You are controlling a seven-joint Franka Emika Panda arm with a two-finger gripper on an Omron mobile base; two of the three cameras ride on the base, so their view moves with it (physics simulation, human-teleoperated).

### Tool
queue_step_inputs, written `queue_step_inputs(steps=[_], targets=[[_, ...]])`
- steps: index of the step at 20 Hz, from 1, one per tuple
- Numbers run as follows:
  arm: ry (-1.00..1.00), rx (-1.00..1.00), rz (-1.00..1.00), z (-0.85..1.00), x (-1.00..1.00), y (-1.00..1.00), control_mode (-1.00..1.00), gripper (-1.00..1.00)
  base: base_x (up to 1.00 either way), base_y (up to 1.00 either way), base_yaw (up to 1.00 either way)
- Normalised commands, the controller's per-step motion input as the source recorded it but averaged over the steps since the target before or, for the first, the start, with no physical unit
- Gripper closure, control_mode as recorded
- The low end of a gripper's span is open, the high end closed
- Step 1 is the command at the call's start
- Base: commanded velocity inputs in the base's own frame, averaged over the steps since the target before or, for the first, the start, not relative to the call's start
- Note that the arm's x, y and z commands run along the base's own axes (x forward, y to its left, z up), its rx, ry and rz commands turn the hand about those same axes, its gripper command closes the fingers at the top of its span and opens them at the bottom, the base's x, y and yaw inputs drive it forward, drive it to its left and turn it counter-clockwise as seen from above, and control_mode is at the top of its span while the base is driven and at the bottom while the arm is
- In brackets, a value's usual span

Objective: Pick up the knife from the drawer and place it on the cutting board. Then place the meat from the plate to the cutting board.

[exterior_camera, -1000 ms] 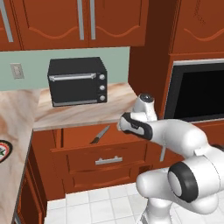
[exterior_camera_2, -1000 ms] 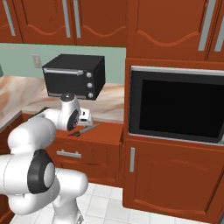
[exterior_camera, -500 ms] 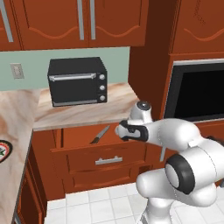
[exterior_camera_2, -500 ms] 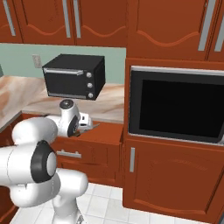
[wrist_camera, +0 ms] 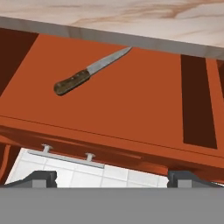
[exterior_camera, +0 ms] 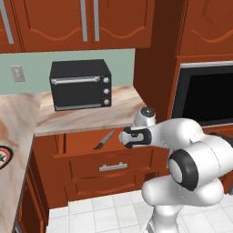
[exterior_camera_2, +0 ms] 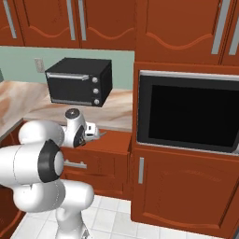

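Claw (wrist_camera: 112, 177) spread wide and empty, poised above the front edge of the open drawer (wrist_camera: 131, 109), with both dark tips apart at the lower edge of the hand view.

Left to right in the hand view: dark brown handle of the knife (wrist_camera: 89, 72) lying flat on the drawer floor toward the left rear; silver-grey blade running up and rightward, tip ending just short of the surface (wrist_camera: 144, 17) edge overhead; bare drawer floor across the middle; dark shadowed strip along the right wall. Short silver bar handle (wrist_camera: 68, 155) visible on the drawer front below.

Left to right in the left base view: plate (exterior_camera: 3, 157), red-rimmed, partly cut off at the frame edge on the near arm of the surface; toaster oven (exterior_camera: 81, 84) at the back; knife again inside the pulled-out drawer; wall oven (exterior_camera: 207, 95) at far right.

Handling, as judged: knife probably light, rigid and thin, lying flush, hence little height to pinch; blade smooth and likely slippery. Best hold across the handle, near its middle, jaws set crosswise to its length.

Count: one knife, one open drawer, one plate, one toaster oven.
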Motion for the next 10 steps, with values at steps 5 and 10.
queue_step_inputs(steps=[5, 10], targets=[[0.0, 0.02, 0.0, -0.18, 0.08, 0.1, -1.0, -1.0, 0.0, 0.0, 0.0], [0.0, 0.0, 0.0, -0.1, 0.09, 0.05, -1.0, -1.0, 0.0, 0.0, 0.0]])
